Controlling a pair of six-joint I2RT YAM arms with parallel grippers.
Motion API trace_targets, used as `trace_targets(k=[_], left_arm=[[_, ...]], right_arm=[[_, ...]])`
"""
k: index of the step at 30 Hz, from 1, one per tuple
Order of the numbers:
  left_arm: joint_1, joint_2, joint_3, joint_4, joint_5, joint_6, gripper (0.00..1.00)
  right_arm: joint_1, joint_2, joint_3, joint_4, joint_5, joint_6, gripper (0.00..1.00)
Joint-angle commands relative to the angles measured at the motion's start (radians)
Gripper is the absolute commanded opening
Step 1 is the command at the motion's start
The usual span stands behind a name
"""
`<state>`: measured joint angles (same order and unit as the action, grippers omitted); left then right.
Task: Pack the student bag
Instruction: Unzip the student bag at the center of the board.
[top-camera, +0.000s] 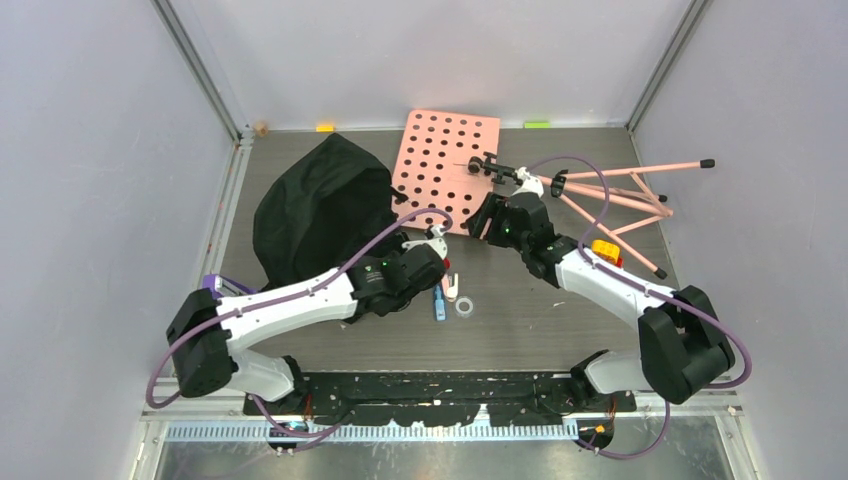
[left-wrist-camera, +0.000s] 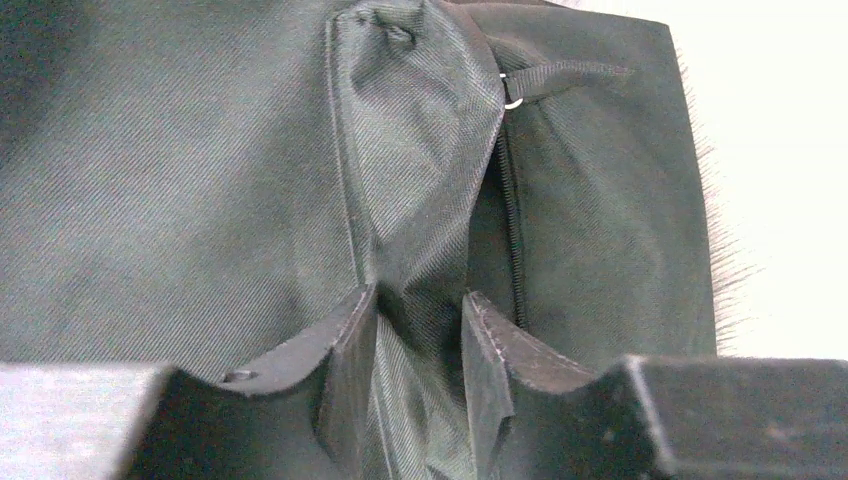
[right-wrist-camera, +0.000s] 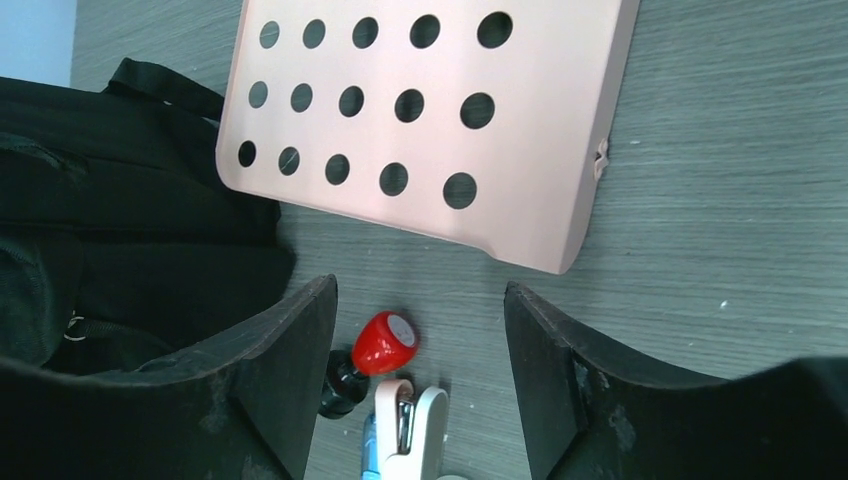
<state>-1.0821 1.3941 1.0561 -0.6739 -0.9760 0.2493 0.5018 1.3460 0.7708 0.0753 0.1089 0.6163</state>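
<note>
The student bag (top-camera: 318, 208) is a black fabric heap at the back left of the table. In the left wrist view its black cloth (left-wrist-camera: 180, 180) fills the frame, with a zip and pull ring (left-wrist-camera: 512, 100). My left gripper (left-wrist-camera: 420, 310) is closing on a raised fold of that cloth beside the zip. In the top view the left gripper (top-camera: 415, 258) sits at the bag's right edge. My right gripper (right-wrist-camera: 420, 300) hangs open above the table over a red-topped stamp (right-wrist-camera: 383, 343) and a white stapler (right-wrist-camera: 408, 430), touching neither. The bag's edge (right-wrist-camera: 120, 200) lies to its left.
A pink perforated board (top-camera: 445, 165) lies behind the grippers, beside a folded pink tripod stand (top-camera: 620, 195). A blue pen (top-camera: 439, 303) and a small tape ring (top-camera: 464, 305) lie near the stapler (top-camera: 450, 285). A yellow-orange item (top-camera: 605, 250) sits by the right arm.
</note>
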Motion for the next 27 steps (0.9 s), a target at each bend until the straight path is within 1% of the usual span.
trace_targets(k=[1,5,8,9,12,13,16,19,23,27], left_arm=[[0.001,-0.089,0.021,-0.053,-0.021,-0.056,0.34],[0.037,-0.134,0.021,-0.092,0.089,-0.123,0.23],[0.083,-0.176,0.015,-0.088,0.221,-0.164,0.13],[0.101,-0.192,0.014,-0.086,0.263,-0.175,0.08],[0.139,-0.236,0.011,-0.078,0.372,-0.188,0.01],[0.15,-0.248,0.007,-0.073,0.399,-0.19,0.0],[0.186,-0.273,-0.001,-0.067,0.462,-0.196,0.0],[0.199,-0.297,-0.007,-0.054,0.479,-0.199,0.0],[0.212,-0.322,-0.024,-0.026,0.502,-0.204,0.0],[0.218,-0.321,-0.035,-0.021,0.521,-0.214,0.0]], right_arm=[[0.002,-0.014,-0.002,0.048,-0.049,0.088,0.67],[0.034,0.011,-0.019,0.097,-0.06,0.219,0.64],[0.108,0.035,-0.025,0.144,-0.018,0.296,0.64],[0.152,0.049,-0.022,0.157,-0.006,0.324,0.64],[0.238,0.084,-0.001,0.2,0.055,0.387,0.64],[0.281,0.106,0.003,0.214,0.076,0.415,0.64],[0.352,0.174,0.039,0.262,0.117,0.457,0.66],[0.415,0.236,0.085,0.278,0.146,0.482,0.68],[0.457,0.335,0.168,0.299,0.131,0.496,0.69],[0.482,0.391,0.175,0.357,0.127,0.504,0.69]])
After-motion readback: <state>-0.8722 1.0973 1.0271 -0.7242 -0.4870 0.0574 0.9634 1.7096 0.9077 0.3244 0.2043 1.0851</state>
